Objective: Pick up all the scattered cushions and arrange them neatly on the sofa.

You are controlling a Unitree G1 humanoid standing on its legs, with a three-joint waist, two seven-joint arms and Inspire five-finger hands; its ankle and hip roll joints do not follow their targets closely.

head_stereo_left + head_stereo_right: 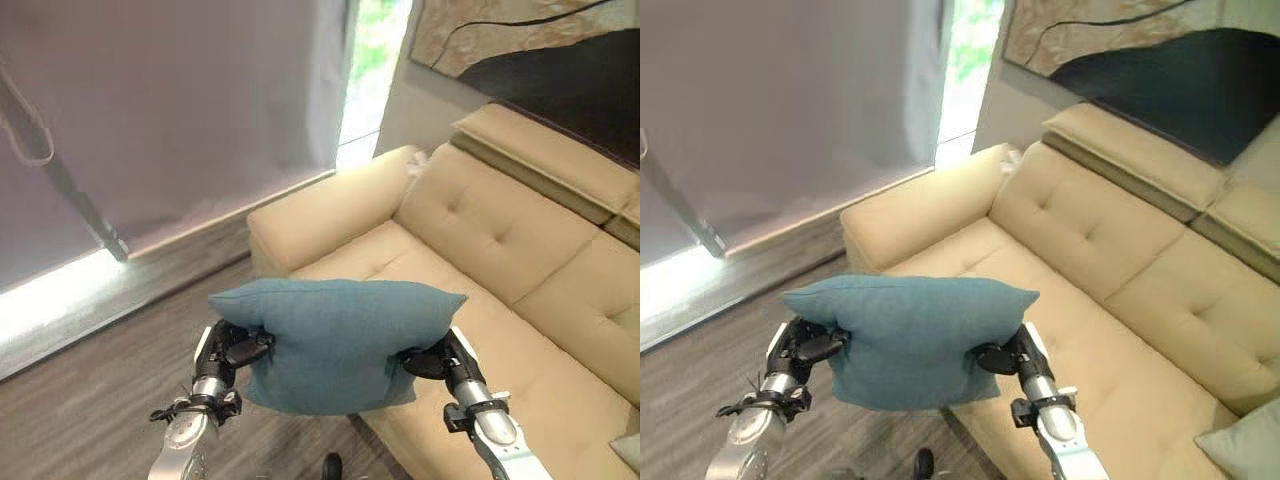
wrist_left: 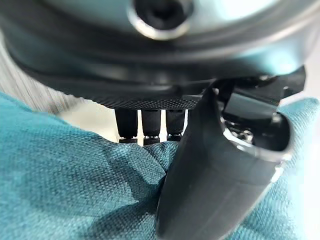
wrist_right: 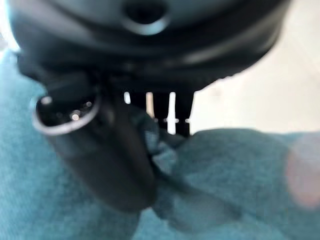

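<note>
From my left eye, I hold a teal cushion (image 1: 335, 340) in the air between both hands, over the front edge of the beige sofa (image 1: 480, 250) and the wooden floor (image 1: 90, 400). My left hand (image 1: 232, 350) pinches its left edge, my right hand (image 1: 432, 358) its right edge.

My right eye shows a grey-green cushion (image 1: 1245, 440) lying on the sofa seat, far right.

At my left wrist, thumb (image 2: 210, 170) and fingers (image 2: 145, 125) clamp the teal fabric.

At my right wrist, the thumb (image 3: 105, 155) presses bunched fabric against the fingers.
</note>
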